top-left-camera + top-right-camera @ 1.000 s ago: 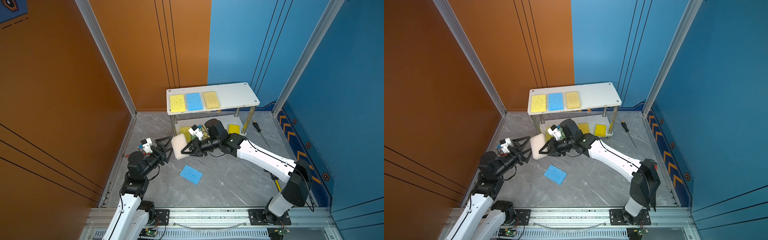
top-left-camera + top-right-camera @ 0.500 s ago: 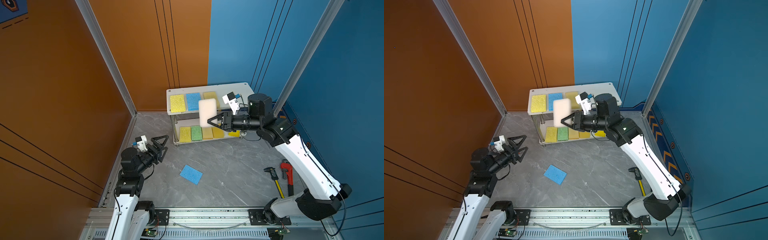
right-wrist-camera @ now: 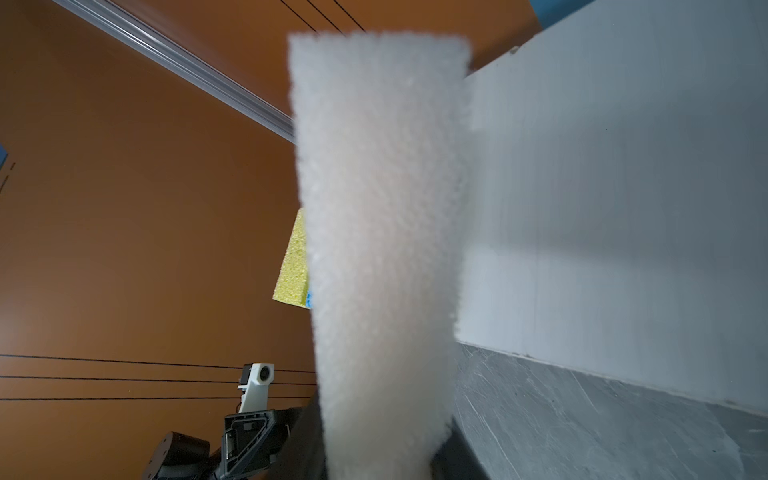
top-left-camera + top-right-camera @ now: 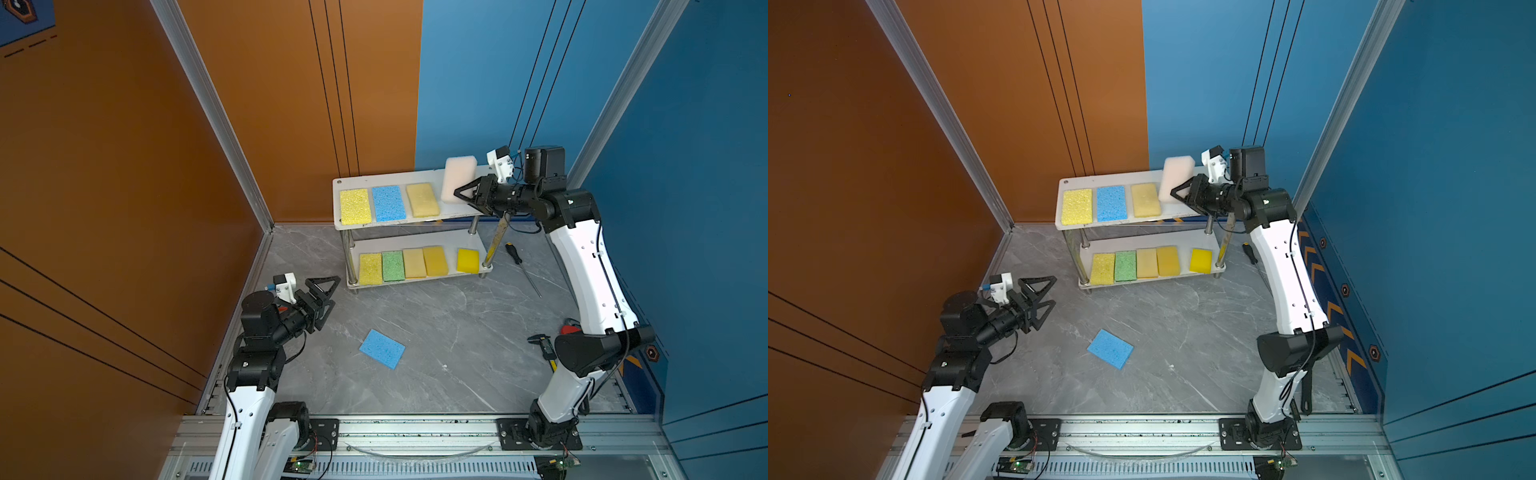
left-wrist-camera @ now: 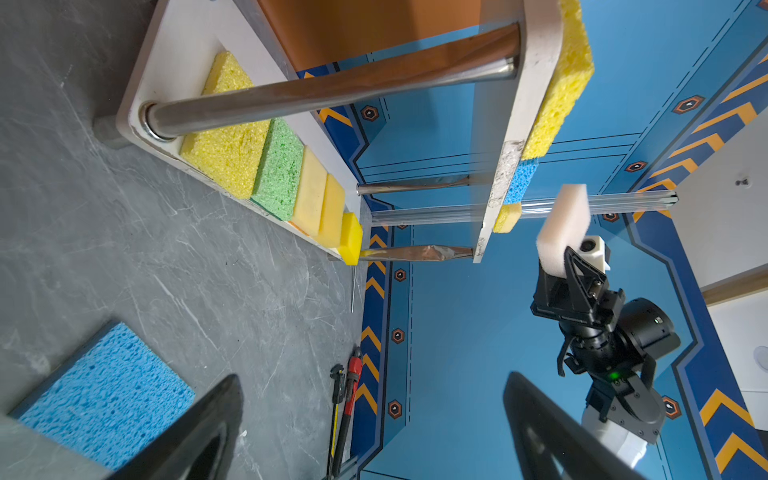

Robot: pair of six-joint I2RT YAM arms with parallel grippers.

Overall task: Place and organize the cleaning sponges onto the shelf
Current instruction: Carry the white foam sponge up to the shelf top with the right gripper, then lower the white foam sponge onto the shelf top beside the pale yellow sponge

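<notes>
Right gripper (image 4: 462, 196): my jaws clamp one end of the white sponge (image 4: 458, 176), held above the shelf (image 4: 349, 251), over the bare right part of its top board (image 4: 374, 181).
Left gripper (image 4: 330, 296): my jaws wide apart, empty, well above the floor (image 4: 436, 324).
Top board: yellow sponge (image 4: 355, 206), blue sponge (image 4: 388, 203), tan sponge (image 4: 422, 200) side by side.
Lower board (image 4: 415, 279): row of five sponges (image 4: 414, 263).
Floor: second blue sponge (image 4: 382, 349) lying flat, apart from the shelf.

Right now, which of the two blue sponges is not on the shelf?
The blue sponge lying on the floor, in front of the shelf; the other blue sponge lies on its top board.
</notes>
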